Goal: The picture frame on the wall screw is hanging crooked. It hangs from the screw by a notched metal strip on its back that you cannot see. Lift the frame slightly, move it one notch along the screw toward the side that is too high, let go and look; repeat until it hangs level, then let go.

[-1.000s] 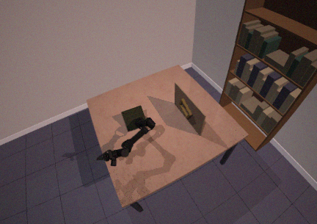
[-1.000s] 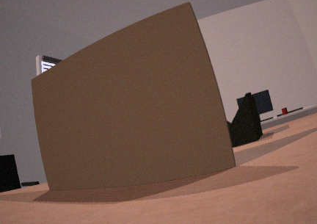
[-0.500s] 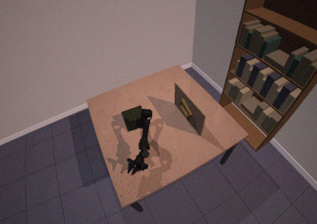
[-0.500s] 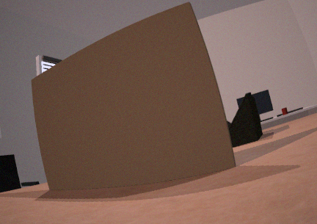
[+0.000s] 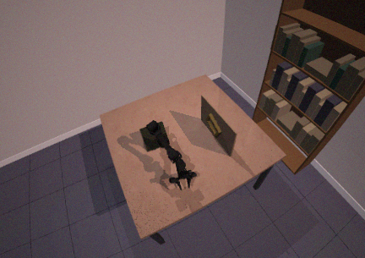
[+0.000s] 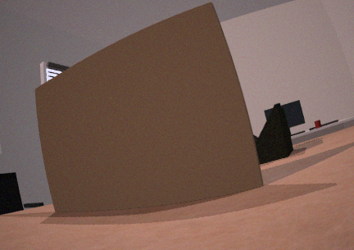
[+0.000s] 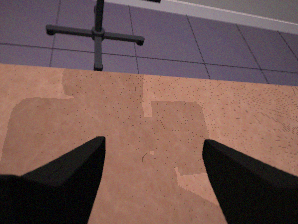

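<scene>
The small gold-brown picture frame (image 5: 215,124) hangs on the side of the upright panel (image 5: 227,141) that faces the arm. It is seen steeply from above, and I cannot tell how far it tilts. The screw and the notched strip do not show. The exterior view shows only the plain brown back of the panel (image 6: 147,120), which hides the frame. My gripper (image 5: 185,188) (image 7: 155,146) is partly open and empty, above the table's near part, well away from the frame. The wrist view shows tabletop and shadows between the fingers, not the frame.
The arm's dark base block (image 5: 149,142) (image 6: 276,138) stands on the table (image 5: 177,90), across from the panel. A bookshelf (image 5: 275,47) stands beyond the panel. The table's edge crosses the wrist view, with a dark stand (image 7: 98,34) on the floor beyond.
</scene>
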{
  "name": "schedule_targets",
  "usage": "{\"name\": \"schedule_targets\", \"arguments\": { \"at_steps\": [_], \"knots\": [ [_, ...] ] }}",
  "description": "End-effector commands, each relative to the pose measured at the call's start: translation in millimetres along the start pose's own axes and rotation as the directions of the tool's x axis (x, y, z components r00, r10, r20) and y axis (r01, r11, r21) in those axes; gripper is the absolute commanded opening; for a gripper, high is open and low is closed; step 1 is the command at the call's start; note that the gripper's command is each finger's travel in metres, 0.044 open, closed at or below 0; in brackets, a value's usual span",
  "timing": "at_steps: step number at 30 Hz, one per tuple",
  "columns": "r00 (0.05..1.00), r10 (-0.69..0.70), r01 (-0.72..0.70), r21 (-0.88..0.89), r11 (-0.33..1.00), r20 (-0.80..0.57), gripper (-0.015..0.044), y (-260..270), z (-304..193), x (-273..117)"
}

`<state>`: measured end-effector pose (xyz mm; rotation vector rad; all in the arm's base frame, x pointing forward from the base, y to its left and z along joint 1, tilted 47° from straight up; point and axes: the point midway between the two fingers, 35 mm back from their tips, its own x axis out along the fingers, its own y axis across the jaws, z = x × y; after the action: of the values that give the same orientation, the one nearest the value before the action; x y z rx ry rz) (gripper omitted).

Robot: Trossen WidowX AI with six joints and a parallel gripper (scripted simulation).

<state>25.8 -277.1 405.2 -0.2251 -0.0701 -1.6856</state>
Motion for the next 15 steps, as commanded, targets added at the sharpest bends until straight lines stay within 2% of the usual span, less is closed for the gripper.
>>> {"name": "schedule_targets", "arguments": {
  "at_steps": [1, 8, 12, 15],
  "knots": [
    [0.983, 0.182, -0.178, 0.154, 0.972, -0.014, 0.0260, 41, -8, -23],
    [0.839, 0.545, -0.481, 0.462, 0.745, -0.006, 0.0260, 111, -15, -90],
    [0.696, 0.718, -0.572, 0.609, 0.549, 0.007, 0.0260, 139, -21, -137],
    [0.566, 0.824, -0.590, 0.706, 0.391, 0.016, 0.0260, 153, -26, -173]
  ]
}}
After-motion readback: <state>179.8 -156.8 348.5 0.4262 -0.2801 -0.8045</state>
